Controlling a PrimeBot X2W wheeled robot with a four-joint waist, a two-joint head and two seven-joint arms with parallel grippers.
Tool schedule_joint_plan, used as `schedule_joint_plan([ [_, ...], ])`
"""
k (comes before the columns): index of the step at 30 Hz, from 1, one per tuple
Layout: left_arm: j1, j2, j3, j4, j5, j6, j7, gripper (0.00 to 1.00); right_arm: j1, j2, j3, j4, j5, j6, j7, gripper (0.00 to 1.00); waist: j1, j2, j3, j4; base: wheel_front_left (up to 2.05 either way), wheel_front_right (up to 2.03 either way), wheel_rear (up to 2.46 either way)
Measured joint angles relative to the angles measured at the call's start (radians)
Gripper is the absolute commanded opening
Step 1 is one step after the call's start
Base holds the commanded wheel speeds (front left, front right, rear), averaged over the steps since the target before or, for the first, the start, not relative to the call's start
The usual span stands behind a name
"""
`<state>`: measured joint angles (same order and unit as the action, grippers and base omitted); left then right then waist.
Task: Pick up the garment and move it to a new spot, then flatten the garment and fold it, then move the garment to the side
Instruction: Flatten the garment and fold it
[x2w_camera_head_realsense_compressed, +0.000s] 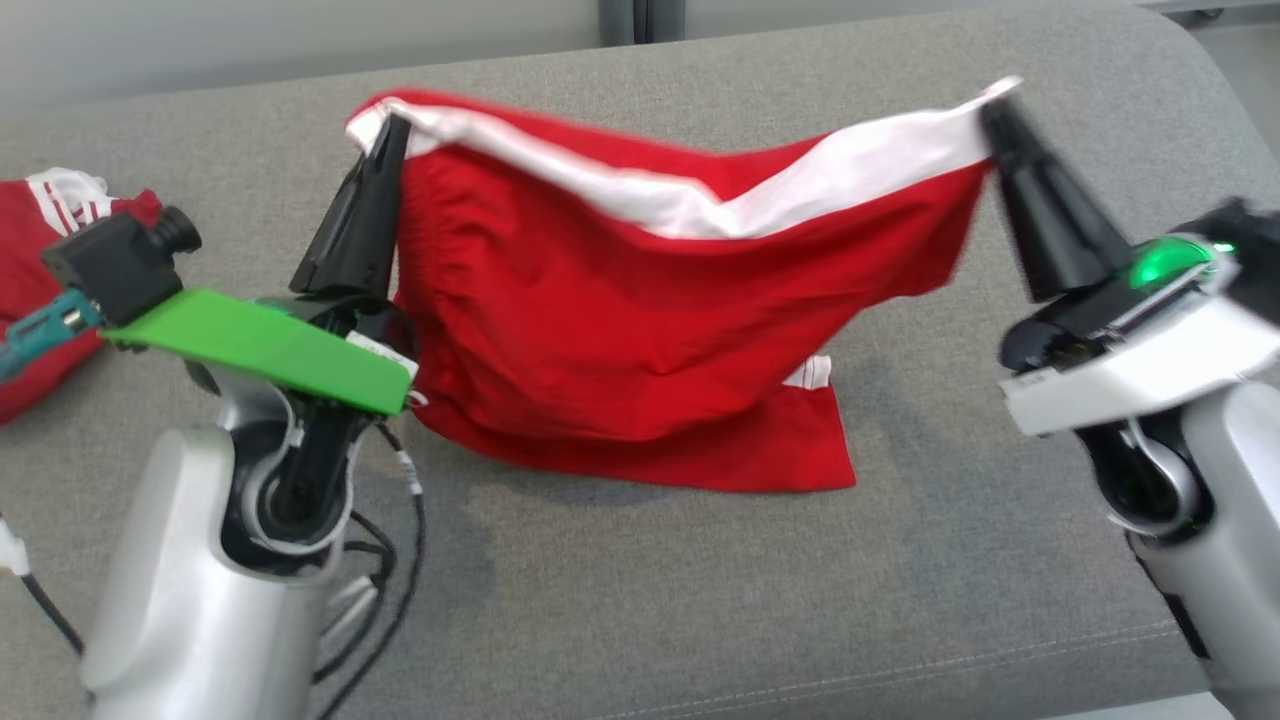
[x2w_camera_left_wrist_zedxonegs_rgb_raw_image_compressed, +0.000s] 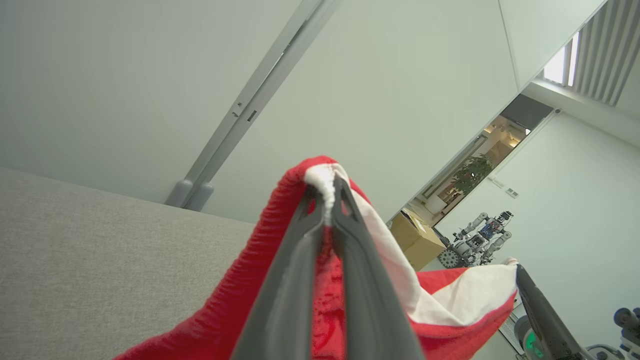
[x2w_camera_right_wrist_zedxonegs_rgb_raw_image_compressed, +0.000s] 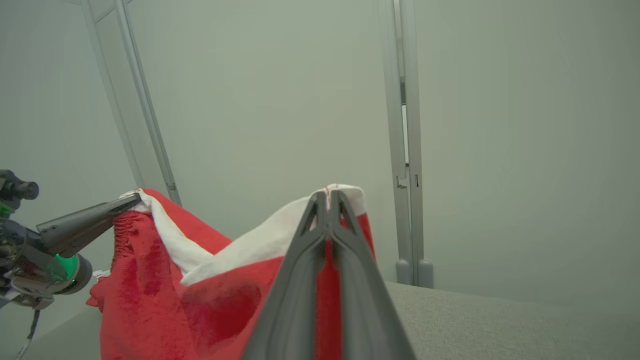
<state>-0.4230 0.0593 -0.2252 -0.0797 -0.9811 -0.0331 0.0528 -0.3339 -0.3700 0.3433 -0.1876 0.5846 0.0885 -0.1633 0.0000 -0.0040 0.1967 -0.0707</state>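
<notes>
both pincers, left pincer and right pincer, pinch the red garment hanging between them.

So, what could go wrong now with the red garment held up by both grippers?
The left gripper and right gripper pinch only the corners of the red cloth garment with a white band; a corner could slip free. Its lower hem lies on the grey fabric surface and may drag into creases.
</notes>
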Motion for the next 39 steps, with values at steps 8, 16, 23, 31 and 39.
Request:
schedule_joint_plan([
  [8, -0.328, 0.050, 0.108, 0.152, 0.076, 0.047, -0.037, 0.00, -0.460, 0.122, -0.075, 0.202, 0.012, -0.034, 0.036, 0.00, 0.0000, 0.0000, 0.028, -0.013, 0.00, 0.00, 0.00],
  [16, -0.341, 0.029, 0.056, 0.165, 0.069, -0.031, -0.067, 0.00, -0.398, 0.121, -0.039, 0.264, -0.013, -0.021, -0.040, 0.00, 0.0000, 0.0000, 0.036, 0.000, 0.00, 0.00, 0.00],
  [23, 0.071, 0.025, -0.032, 0.357, 0.061, -0.044, -0.055, 0.00, 0.063, 0.168, 0.077, 0.408, 0.054, -0.009, -0.030, 0.00, 0.0000, 0.0000, 0.068, 0.011, 0.00, 0.00, 0.00],
  [31, 0.148, 0.027, -0.035, 0.436, 0.067, -0.074, -0.139, 0.00, 0.167, 0.212, 0.107, 0.457, 0.071, 0.008, -0.072, 0.00, 0.0000, 0.0000, 0.085, 0.019, 0.00, 0.00, 0.00],
  [39, 0.195, 0.034, -0.063, 0.464, 0.069, -0.086, -0.185, 0.00, 0.186, 0.177, 0.123, 0.470, -0.005, 0.016, -0.083, 0.00, 0.0000, 0.0000, 0.041, 0.009, 0.00, 0.00, 0.00],
])
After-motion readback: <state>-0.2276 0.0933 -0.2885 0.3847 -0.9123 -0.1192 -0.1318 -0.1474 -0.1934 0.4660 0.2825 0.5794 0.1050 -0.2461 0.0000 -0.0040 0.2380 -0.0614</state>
